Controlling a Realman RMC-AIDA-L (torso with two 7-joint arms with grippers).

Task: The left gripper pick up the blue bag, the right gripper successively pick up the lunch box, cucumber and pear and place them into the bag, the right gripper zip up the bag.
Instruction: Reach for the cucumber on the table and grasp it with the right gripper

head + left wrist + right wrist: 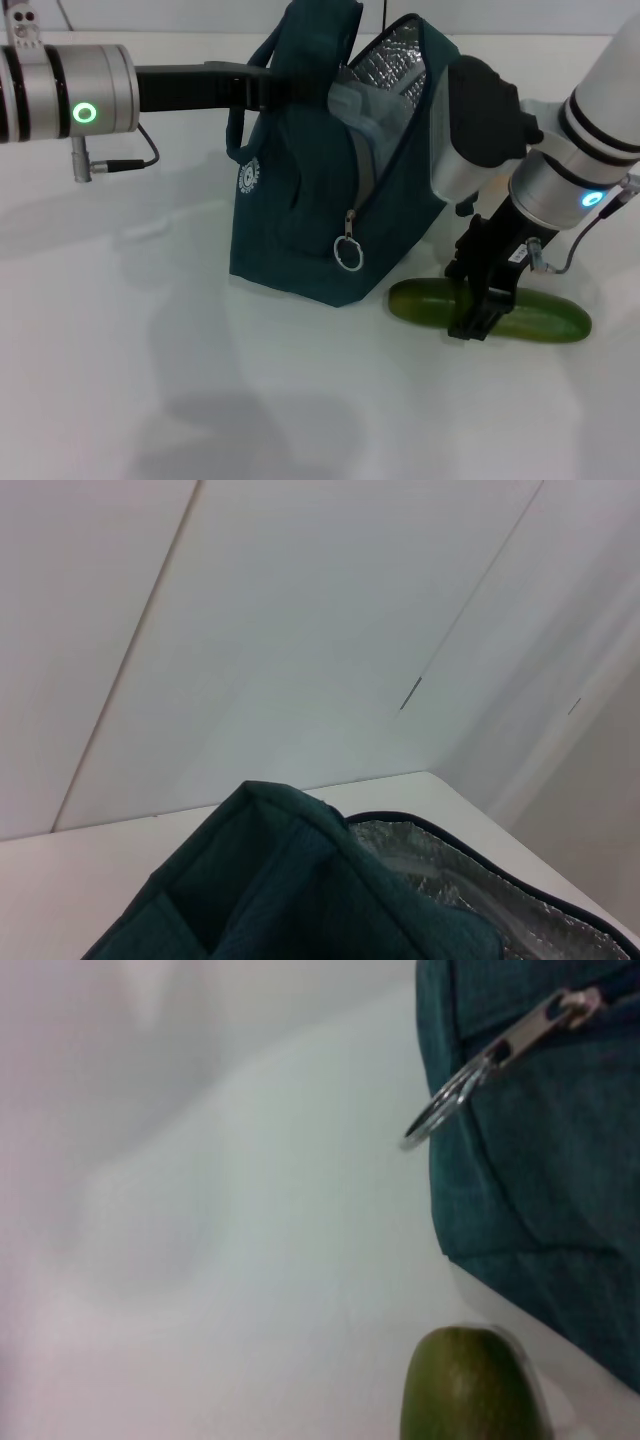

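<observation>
The blue bag (300, 215) stands upright on the white table with its mouth open and the foil lining (395, 65) showing. My left gripper (295, 88) reaches in from the left and is shut on the bag's handle at the top. A pale blue-grey shape (358, 108) inside the mouth looks like the lunch box. The cucumber (545, 318) lies flat on the table just right of the bag's base. My right gripper (478, 312) comes down on its middle, closing on it. The cucumber's blunt end (470, 1390) shows in the right wrist view. The pear is out of view.
The zipper's ring pull (348, 252) hangs on the bag's near side and also shows as the ring pull (445, 1110) in the right wrist view. Bare white table (150, 380) spreads to the front and left.
</observation>
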